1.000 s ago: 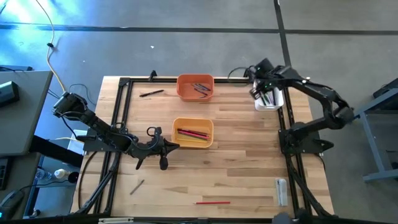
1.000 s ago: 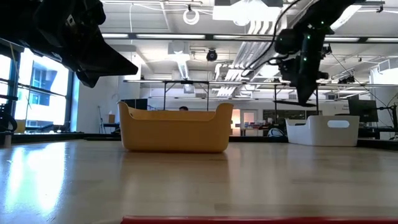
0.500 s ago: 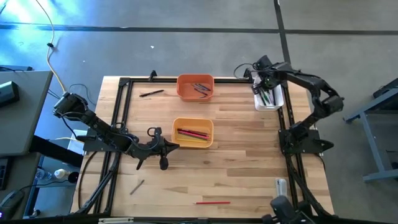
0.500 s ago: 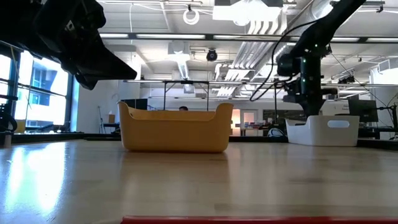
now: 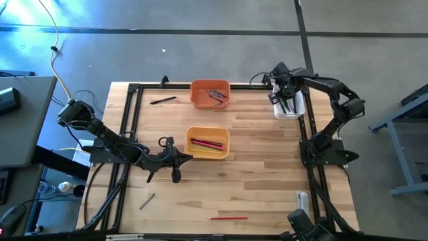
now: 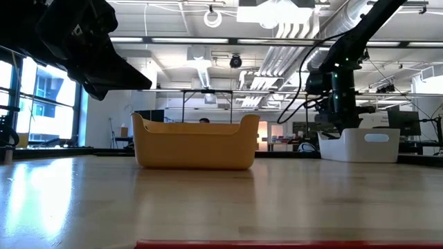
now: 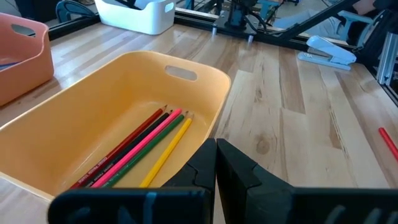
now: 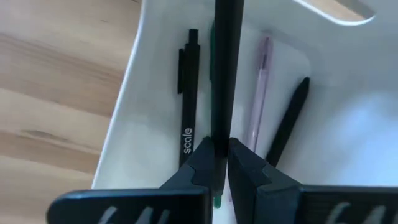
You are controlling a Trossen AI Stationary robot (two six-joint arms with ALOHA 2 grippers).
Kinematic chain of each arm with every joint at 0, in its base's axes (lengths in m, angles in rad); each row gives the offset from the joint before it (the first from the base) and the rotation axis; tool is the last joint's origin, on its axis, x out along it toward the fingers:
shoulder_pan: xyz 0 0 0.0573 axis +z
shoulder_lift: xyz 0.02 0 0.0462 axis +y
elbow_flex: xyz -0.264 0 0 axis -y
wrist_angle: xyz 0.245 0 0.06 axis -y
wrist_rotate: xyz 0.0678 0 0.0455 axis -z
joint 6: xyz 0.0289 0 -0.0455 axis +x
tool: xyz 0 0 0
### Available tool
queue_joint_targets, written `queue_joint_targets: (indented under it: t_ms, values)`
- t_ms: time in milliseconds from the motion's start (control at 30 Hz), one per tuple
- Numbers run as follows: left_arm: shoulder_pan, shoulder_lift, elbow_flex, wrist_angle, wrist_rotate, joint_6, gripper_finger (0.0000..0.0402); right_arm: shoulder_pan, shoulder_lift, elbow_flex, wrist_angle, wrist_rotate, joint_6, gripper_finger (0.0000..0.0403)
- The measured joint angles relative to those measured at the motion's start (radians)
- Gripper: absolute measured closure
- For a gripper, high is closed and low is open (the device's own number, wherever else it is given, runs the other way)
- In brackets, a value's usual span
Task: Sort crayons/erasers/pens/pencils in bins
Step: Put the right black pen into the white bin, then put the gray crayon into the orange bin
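Observation:
My right gripper (image 5: 284,100) stands over the white bin (image 5: 294,110) at the table's far right and is shut on a dark pen (image 8: 225,62). The bin holds a black pen (image 8: 186,93), a pink pen (image 8: 258,93) and another black one (image 8: 289,118). My left gripper (image 5: 189,157) is shut and empty, just left of the yellow bin (image 5: 207,142). Red, green and yellow pencils (image 7: 146,152) lie in that bin. The orange bin (image 5: 210,94) holds several sticks. A black pen (image 5: 163,100), a grey stick (image 5: 147,200) and a red stick (image 5: 229,217) lie loose on the table. My right gripper pinches the dark pen's shaft (image 8: 219,140) between its two fingers, close to one end, where a green tip (image 8: 217,202) shows between them. The fingers come from above, down into the white bin. The pen's long part reaches out past the fingers, over the pens lying there.
A black frame (image 5: 130,134) runs round the work area. A white stapler (image 5: 303,204) lies at the near right and also shows in the left wrist view (image 7: 326,50). Bare wood lies between the yellow bin and the white bin.
My right gripper has gone down toward the white bin with the dark pen, and a little to the right. It now stands low inside the bin's rim.

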Motion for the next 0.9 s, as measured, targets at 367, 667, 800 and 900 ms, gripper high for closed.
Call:
queue_joint_targets:
  t_ms: [367,667,800,900]
  values:
    - [0.0,0.0,0.0,0.0,0.0,0.0,0.0401,0.001,0.0,0.0,-0.041,-0.034,-0.003,0.037]
    - [0.0,0.0,0.0,0.0,0.0,0.0,0.0401,0.001,0.0,0.0,-0.048,-0.04,-0.01,0.0325]
    - [0.0,0.0,0.0,0.0,0.0,0.0,0.0401,0.001,0.0,0.011,-0.076,-0.043,-0.038,0.0302]
    - [0.0,0.0,0.0,0.0,0.0,0.0,0.0401,0.002,-0.006,0.048,-0.118,-0.021,-0.065,0.0298]
